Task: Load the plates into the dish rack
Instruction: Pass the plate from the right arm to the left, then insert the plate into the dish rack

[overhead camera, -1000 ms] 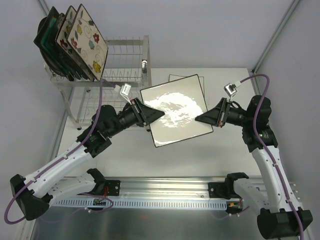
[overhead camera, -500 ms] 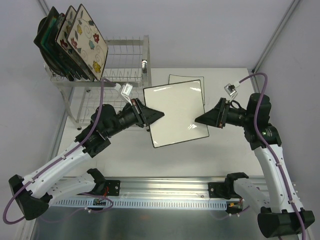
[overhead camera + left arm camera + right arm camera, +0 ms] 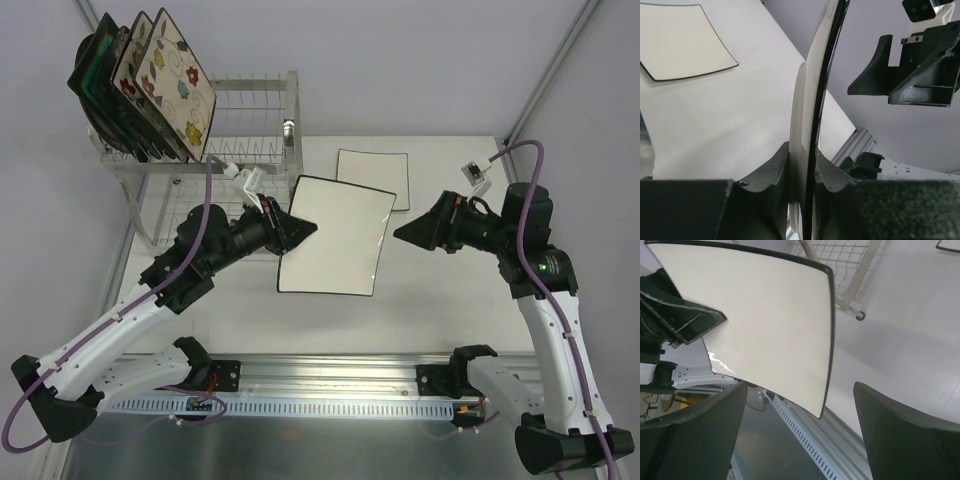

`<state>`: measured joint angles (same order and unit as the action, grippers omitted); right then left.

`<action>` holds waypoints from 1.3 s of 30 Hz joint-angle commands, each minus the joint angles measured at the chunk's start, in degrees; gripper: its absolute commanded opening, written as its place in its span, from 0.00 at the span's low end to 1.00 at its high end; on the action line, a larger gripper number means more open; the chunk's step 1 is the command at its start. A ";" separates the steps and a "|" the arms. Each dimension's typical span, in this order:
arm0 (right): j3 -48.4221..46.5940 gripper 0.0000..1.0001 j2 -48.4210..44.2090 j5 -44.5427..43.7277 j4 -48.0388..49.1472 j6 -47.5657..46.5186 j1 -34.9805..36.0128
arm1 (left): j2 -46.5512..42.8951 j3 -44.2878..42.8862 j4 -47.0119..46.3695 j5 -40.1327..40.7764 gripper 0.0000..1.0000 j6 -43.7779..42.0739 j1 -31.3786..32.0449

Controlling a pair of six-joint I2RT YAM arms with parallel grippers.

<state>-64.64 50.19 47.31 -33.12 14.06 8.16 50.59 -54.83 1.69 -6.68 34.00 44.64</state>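
Centre of frame: the left jaws pinch the left edge of a white square plate (image 3: 333, 236) with a dark rim, held tilted above the counter (image 3: 440, 300). The right jaws stand spread just right of that plate, not touching it. Beyond, a second square plate (image 3: 375, 165) lies flat on the counter. Upper left: the dish rack (image 3: 255, 120), with several patterned plates (image 3: 170, 85) standing upright on its top tier.

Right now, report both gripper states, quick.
Left gripper: shut on the white square plate, pinching its edge.
Right gripper: open, holding nothing, apart from the plate.
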 commanded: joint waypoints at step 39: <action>-0.48 0.99 -3.09 -30.96 -12.49 -11.95 0.36 | 17.00 -45.19 -33.15 15.64 0.00 -45.33 -8.60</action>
<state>-64.79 46.52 16.12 -45.74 3.88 8.10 69.10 -93.56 -11.31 6.22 -6.00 38.39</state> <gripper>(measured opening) 0.993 0.166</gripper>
